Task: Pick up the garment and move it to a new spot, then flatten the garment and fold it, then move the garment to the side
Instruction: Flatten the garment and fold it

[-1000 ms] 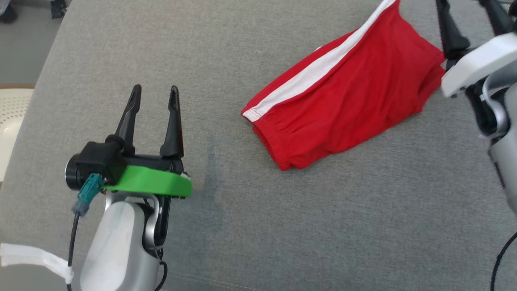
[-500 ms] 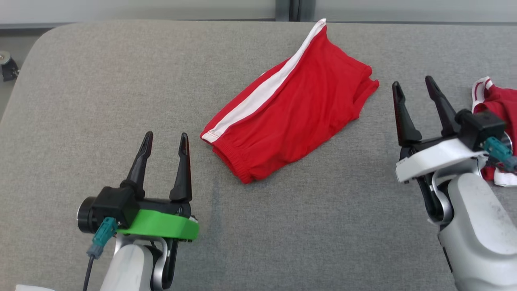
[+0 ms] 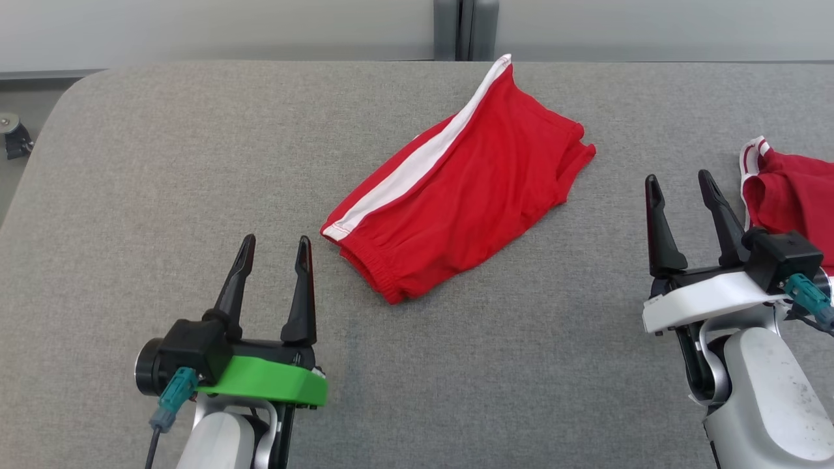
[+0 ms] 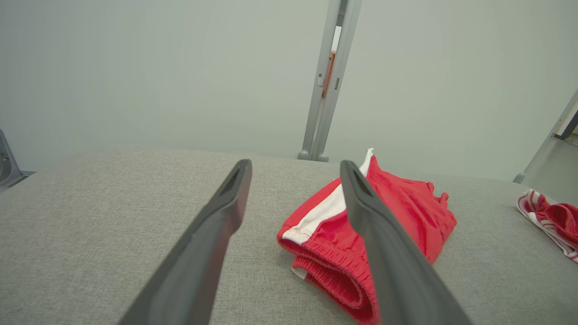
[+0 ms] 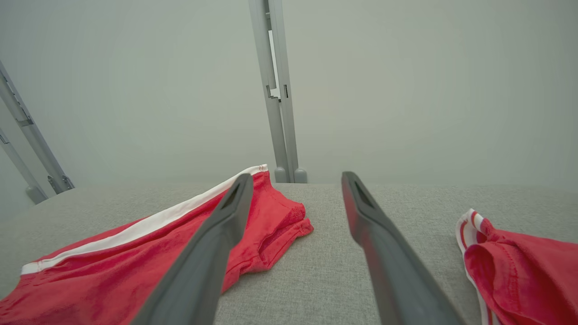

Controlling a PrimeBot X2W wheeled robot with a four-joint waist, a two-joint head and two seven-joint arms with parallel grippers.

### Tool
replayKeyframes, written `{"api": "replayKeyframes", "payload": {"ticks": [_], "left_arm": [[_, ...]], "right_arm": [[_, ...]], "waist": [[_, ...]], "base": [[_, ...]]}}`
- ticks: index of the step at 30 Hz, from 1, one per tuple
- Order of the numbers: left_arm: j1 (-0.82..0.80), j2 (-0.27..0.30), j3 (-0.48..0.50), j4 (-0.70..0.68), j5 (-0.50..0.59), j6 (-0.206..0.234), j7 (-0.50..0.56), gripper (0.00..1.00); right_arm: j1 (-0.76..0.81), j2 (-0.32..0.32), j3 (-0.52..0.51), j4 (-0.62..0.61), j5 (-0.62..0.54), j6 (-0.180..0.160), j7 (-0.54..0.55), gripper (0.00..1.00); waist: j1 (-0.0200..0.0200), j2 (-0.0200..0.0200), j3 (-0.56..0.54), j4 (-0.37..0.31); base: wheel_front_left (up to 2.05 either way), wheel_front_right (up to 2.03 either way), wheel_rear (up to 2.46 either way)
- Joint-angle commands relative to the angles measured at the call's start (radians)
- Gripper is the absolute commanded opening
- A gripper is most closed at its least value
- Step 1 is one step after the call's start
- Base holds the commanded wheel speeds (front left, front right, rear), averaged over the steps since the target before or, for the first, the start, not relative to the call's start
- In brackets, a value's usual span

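A red garment (image 3: 462, 189) with a white side stripe lies folded and slanted in the middle of the grey table (image 3: 163, 163). It also shows in the left wrist view (image 4: 415, 216) and the right wrist view (image 5: 113, 266). My left gripper (image 3: 276, 240) is open and empty, just left of its elastic waistband end. My right gripper (image 3: 677, 176) is open and empty, a short way right of the hem end. The same open fingers frame the left wrist view (image 4: 295, 163) and the right wrist view (image 5: 296, 176). Nothing touches the cloth.
A second red garment (image 3: 791, 189) with red-and-white trim lies crumpled at the table's right edge, beside my right gripper; it also appears in the wrist views (image 4: 553, 216) (image 5: 519, 266). A grey wall with a metal post (image 3: 464, 29) stands behind the table. A castor (image 3: 13, 133) sits off the left edge.
The head camera has swung, so the folded garment now sits mid-picture and the second garment has come into view. My right gripper stands farther from the folded garment's hem. Both grippers stay open.
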Motion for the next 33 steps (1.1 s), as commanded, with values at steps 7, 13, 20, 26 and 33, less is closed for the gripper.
{"api": "replayKeyframes", "payload": {"ticks": [7, 13, 20, 26, 33], "left_arm": [[-0.017, 0.004, -0.031, 0.015, 0.001, 0.012, -0.003, 1.0], [-0.041, 0.004, -0.087, 0.022, -0.015, 0.022, -0.003, 1.0], [-0.052, 0.004, -0.134, 0.032, -0.046, 0.023, -0.003, 1.0], [-0.045, 0.003, -0.172, 0.04, -0.068, 0.026, -0.003, 1.0], [-0.047, 0.003, -0.214, 0.045, -0.083, 0.021, -0.003, 1.0]], "right_arm": [[0.006, 0.022, -0.037, 0.041, 0.021, -0.002, 0.005, 1.0], [-0.067, 0.057, -0.107, 0.127, 0.276, -0.001, 0.168, 1.0], [-0.16, 0.063, -0.22, 0.199, 0.428, -0.001, 0.35, 1.0], [-0.247, 0.065, -0.373, 0.286, 0.444, -0.001, 0.461, 1.0], [-0.315, 0.073, -0.523, 0.391, 0.371, -0.001, 0.549, 1.0]], "waist": [[0.0001, 0.0, 0.042, 0.037], [0.0001, 0.0, 0.09, 0.123], [0.0001, 0.0, 0.128, 0.225], [0.0001, 0.0, 0.15, 0.295], [0.0001, 0.0, 0.163, 0.357]], "base": [[0.0, 0.0, 0.0], [0.0, 0.0, 0.0], [0.0, 0.0, 0.0], [0.0, 0.0, 0.0], [0.0, 0.0, 0.0]]}}
